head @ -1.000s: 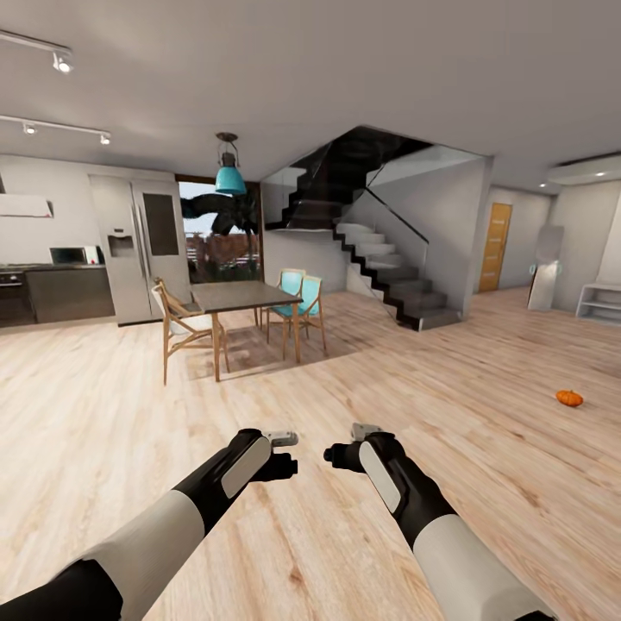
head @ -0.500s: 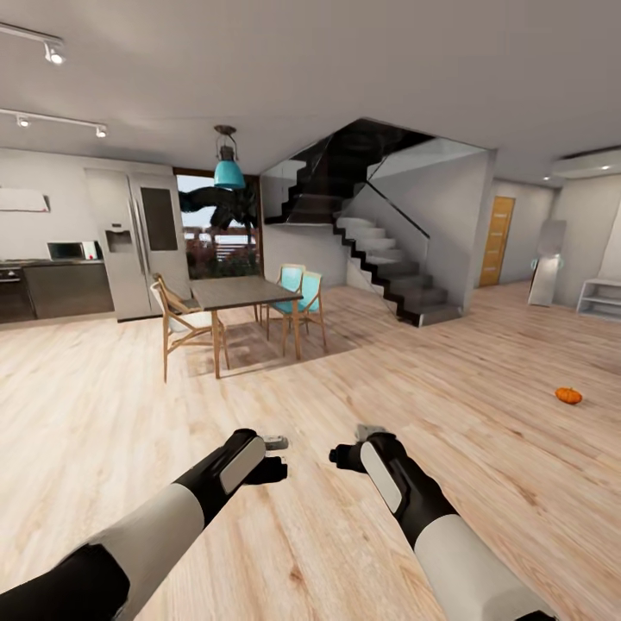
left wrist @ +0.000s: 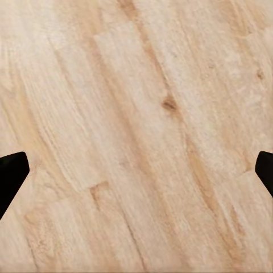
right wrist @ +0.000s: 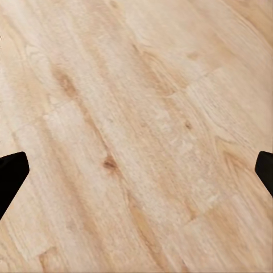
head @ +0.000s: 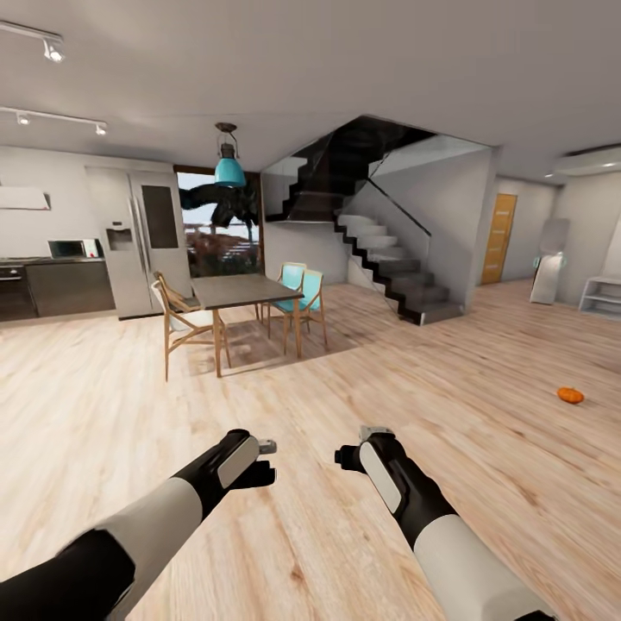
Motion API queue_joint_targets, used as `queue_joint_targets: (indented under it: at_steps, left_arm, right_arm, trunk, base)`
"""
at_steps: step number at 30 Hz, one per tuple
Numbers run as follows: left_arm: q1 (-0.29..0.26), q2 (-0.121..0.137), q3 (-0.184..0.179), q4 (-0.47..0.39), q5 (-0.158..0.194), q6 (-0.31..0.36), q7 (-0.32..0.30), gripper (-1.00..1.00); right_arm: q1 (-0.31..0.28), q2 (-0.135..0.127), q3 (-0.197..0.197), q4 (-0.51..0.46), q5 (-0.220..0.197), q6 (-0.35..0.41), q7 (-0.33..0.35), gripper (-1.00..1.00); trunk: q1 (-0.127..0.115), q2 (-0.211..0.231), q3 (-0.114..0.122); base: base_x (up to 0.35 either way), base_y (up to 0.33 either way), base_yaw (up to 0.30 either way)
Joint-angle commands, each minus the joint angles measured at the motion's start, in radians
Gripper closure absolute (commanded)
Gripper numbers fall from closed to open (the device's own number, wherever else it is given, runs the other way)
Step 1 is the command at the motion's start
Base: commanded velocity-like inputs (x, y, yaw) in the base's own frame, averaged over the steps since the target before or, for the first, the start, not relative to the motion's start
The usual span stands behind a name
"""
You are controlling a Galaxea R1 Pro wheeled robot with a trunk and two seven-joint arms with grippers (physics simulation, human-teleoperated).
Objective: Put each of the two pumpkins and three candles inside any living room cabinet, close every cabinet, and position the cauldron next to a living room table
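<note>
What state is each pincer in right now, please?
Left pincer: open, fingertips spread wide, nothing between them but wooden floor.
Right pincer: open, also empty over the floor.

White shelf unit (head: 604,297) cut off by the head view's right edge. Pumpkin (head: 569,395) stem too small to confirm. Wrist views crop each pincer's fingers (left wrist: 11,176) (right wrist: 11,176) to dark tips.

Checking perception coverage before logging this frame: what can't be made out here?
- Pumpkin: head view, far off on the floor; stem too small to see.
- White shelf unit: head view, cut by the picture's edge.
- Left gripper and right gripper: wrist views, fingertips cut by the edges; floor between them.
</note>
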Motion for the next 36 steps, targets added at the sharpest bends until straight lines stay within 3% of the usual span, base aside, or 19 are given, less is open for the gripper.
queue_joint_targets:
  at_steps: [1, 15, 29, 36]
  left_arm:
    - [-0.001, 0.001, -0.007, -0.001, 0.011, 0.001, 0.011, -1.0]
    - [-0.002, 0.004, -0.007, 0.005, 0.011, 0.0, 0.015, -1.0]
    - [-0.002, 0.006, -0.006, 0.008, 0.012, -0.001, 0.012, -1.0]
    - [-0.002, 0.007, -0.006, 0.007, 0.012, -0.002, 0.008, -1.0]
  right_arm:
    - [-0.001, 0.0, 0.003, -0.001, -0.011, 0.002, -0.01, -1.0]
    - [-0.001, 0.003, 0.007, -0.001, -0.011, 0.002, -0.011, -1.0]
    - [-0.001, 0.004, 0.008, -0.004, -0.012, 0.001, -0.007, -1.0]
    - [-0.001, 0.005, 0.008, -0.004, -0.012, 0.001, -0.007, -1.0]
  trunk:
    - [0.0, -0.001, -0.002]
    - [0.0, -0.001, -0.012]
    - [0.0, -0.001, -0.013]
    - [0.0, -0.001, -0.015]
  base:
    - [0.0, -0.058, 0.144]
    - [0.0, -0.229, 0.214]
    - [0.004, -0.303, 0.032]
    - [0.216, -0.13, 0.203]
